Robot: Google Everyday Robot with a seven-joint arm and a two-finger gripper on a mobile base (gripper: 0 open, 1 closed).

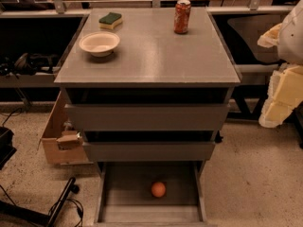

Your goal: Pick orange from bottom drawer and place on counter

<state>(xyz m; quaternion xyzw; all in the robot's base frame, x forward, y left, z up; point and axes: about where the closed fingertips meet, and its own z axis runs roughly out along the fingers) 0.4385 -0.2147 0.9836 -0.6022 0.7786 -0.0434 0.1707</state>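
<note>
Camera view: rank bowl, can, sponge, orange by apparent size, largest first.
1. bowl
2. can, close to the bowl
3. sponge
4. orange; it lies down in the bottom drawer, at another depth than the counter items, so its true size is unsure.
The hand is at the right edge, right of the counter.

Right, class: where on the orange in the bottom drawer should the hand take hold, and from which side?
Probably across its widest middle, from above. The orange is a smooth ball, so any opposite sides serve; it lies alone on the floor of the open drawer, whose side walls hinder a level approach. The hand is far off, at the right edge beside the cabinet.
</note>
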